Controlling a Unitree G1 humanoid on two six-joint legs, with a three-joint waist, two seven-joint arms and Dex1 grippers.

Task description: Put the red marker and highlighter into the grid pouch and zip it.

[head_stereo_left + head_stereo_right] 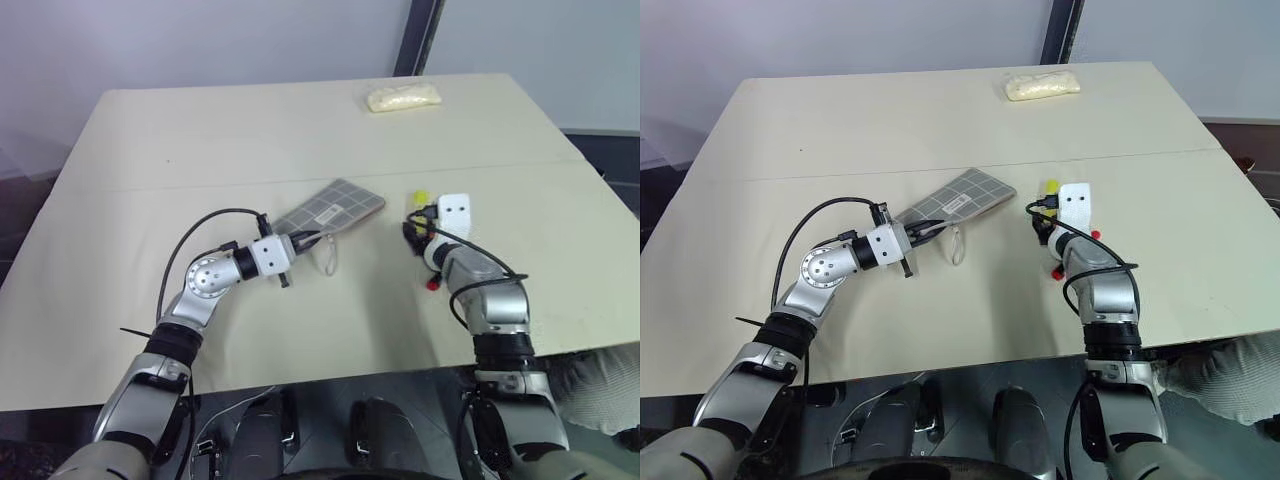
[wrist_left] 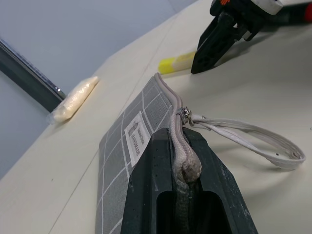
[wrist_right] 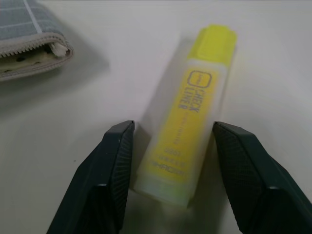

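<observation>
The grid pouch (image 1: pixel 338 207) is held tilted above mid-table, grey with white lines, its pull cord (image 2: pixel 253 139) hanging in a loop from the zip. My left gripper (image 2: pixel 183 146) is shut on the pouch's zipper edge at its near end. To its right lies the yellow highlighter (image 3: pixel 187 126). My right gripper (image 3: pixel 173 129) straddles its near end, and both fingers stand close beside it with a slim gap. A red end of the red marker (image 1: pixel 432 284) peeks out beside my right wrist. The rest of it is hidden under the arm.
A cream lumpy bag (image 1: pixel 404 97) lies at the table's far edge, right of centre. The beige table (image 1: pixel 200 140) stretches bare to the left and far side. A dark post (image 1: pixel 420 35) stands behind the table.
</observation>
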